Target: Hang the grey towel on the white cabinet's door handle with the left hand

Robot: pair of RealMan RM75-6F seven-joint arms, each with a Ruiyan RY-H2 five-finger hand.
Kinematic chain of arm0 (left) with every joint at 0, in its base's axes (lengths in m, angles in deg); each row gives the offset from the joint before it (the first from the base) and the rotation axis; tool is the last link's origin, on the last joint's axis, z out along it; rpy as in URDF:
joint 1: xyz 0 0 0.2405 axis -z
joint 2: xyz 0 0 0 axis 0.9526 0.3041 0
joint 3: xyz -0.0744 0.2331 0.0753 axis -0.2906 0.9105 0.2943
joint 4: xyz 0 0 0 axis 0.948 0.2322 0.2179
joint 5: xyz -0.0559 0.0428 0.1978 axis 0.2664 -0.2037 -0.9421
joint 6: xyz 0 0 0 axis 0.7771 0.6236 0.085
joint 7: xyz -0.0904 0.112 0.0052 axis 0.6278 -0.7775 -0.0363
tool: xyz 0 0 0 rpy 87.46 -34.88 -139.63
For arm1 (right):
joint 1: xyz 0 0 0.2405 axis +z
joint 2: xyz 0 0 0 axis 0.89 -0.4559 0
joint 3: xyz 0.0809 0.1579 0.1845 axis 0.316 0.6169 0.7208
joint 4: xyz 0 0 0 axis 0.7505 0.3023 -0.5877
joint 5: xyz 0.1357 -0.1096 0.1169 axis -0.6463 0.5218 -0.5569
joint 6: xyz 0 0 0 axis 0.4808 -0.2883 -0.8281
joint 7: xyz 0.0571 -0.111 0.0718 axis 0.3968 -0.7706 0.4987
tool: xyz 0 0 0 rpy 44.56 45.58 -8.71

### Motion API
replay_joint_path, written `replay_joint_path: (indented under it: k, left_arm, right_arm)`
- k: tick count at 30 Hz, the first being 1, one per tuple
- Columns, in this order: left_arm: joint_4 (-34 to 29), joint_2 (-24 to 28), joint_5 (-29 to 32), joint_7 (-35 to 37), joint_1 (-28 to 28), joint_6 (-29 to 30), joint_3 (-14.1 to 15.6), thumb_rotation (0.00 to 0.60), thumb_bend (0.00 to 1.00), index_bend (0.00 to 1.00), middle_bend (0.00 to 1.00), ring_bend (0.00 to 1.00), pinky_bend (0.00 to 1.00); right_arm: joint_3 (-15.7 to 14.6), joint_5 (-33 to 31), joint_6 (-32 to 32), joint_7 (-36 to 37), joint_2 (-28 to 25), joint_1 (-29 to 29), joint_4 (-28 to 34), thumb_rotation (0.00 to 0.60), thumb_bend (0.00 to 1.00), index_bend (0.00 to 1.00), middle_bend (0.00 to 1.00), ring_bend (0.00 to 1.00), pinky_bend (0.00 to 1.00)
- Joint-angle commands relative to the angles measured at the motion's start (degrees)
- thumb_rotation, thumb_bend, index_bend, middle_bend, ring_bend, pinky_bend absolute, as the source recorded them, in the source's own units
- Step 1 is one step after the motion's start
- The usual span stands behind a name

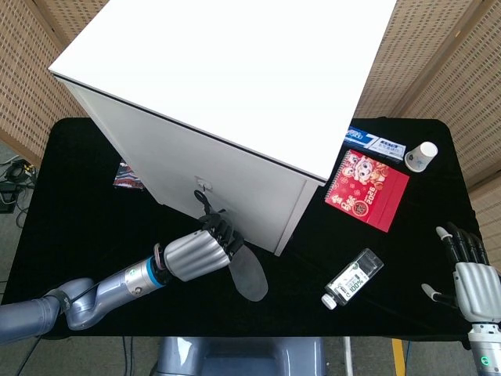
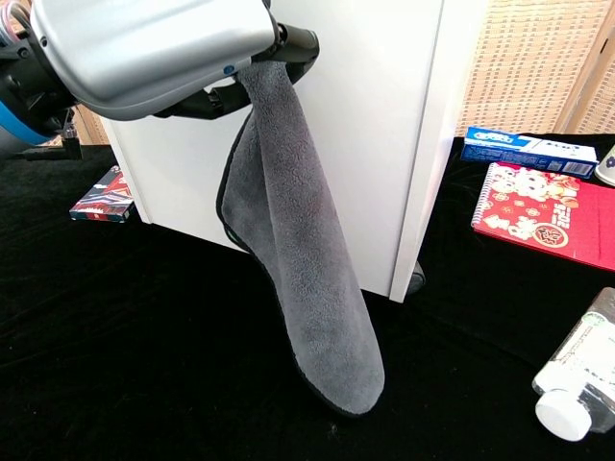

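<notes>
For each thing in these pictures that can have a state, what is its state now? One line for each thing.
grey towel: held at its top by the left hand, hanging down before the cabinet front, not yet on the handle.
left hand: grips the towel.
right hand: holds nothing, fingers apart.
white cabinet: door closed.
door handle: bare.
clear bottle: lying on its side, capped.
red notebook: closed, flat.
</notes>
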State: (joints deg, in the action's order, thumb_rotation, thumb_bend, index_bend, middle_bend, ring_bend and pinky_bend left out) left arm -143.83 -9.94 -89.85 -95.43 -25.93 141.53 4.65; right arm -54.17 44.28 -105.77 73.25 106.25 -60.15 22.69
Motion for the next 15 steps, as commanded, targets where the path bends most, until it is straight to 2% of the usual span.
replay_joint_path:
  k: [1,12,13,15]
  left_arm:
    - [0.27,0.04,0.01,-0.12,-0.12,-0.02,0.22,0.6,0.57,0.81,0.8,0.72,0.66]
    - [1.1,0.21,2.42,-0.99,-1.06,-1.11,0.43,0.6,0.57,0.8,0.79,0.72,0.65]
    - [1.09,0.27,2.63,-1.63,-1.35,-1.05,0.45,0.6,0.56,0.78,0.76,0.71,0.63]
    - [0.95,0.38,2.78,-2.36,-1.76,-0.82,0.53,0.6,0.5,0.67,0.68,0.65,0.58]
  right_arm:
    - [-0.02,0.14,-0.13,0.07,-0.05,-0.05,0.04,0.6,0.08,0.0,0.0,0.0,0.0]
    - [-0.06,0.12,0.01,-0.13,-0.03,-0.01,0.13,0.6,0.08,0.0,0.0,0.0,0.0]
    - [-0.05,0.13,-0.03,-0.11,-0.03,-0.02,0.14,0.6,0.08,0.0,0.0,0.0,0.0]
    - [-0.03,0.14,-0.05,-0.07,-0.04,-0.02,0.14,0.6,0.08,0.0,0.0,0.0,0.0]
